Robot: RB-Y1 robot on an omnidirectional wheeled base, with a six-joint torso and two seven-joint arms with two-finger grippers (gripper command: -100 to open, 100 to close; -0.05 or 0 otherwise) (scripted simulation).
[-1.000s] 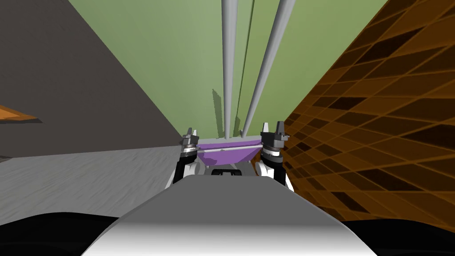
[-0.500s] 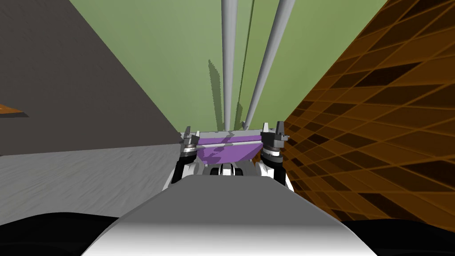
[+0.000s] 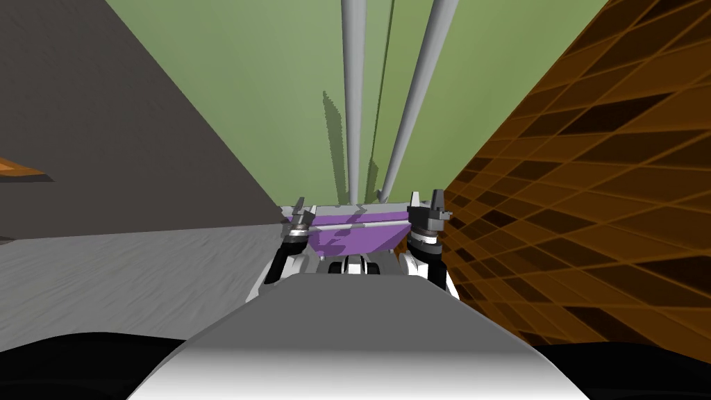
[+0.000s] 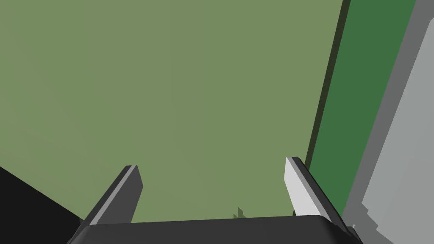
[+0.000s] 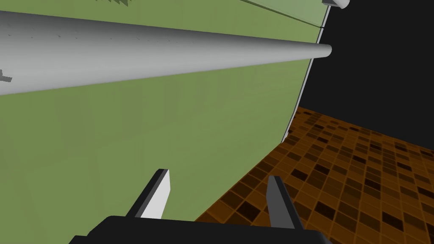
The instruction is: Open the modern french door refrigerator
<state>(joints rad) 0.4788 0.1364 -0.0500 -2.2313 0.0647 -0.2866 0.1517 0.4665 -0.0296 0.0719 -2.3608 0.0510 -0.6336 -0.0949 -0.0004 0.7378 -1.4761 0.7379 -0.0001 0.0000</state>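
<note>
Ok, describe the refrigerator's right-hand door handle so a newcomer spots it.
Find the big green refrigerator front ahead. Two long grey bars run up it, either side of a thin dark seam. The right handle is the bar nearer the brown tiled surface, not the left handle.

My left end effector [image 3: 298,210] is a dark grey box carrying two thin, blade-like fingers [image 4: 299,190]. In the left wrist view, one blade shows a flat light grey face with a black back edge. The other shows a charcoal flank with a pale strip along it. Both rise from a wide, rounded black block. Below the box sits a pale ring [image 3: 296,233], and my left forearm [image 3: 288,264] is white with a black panel. My right end effector [image 3: 427,201] is built the same way, boxy and dark, with stubby upright lugs. My right forearm [image 3: 420,264] is also white and black.
</note>
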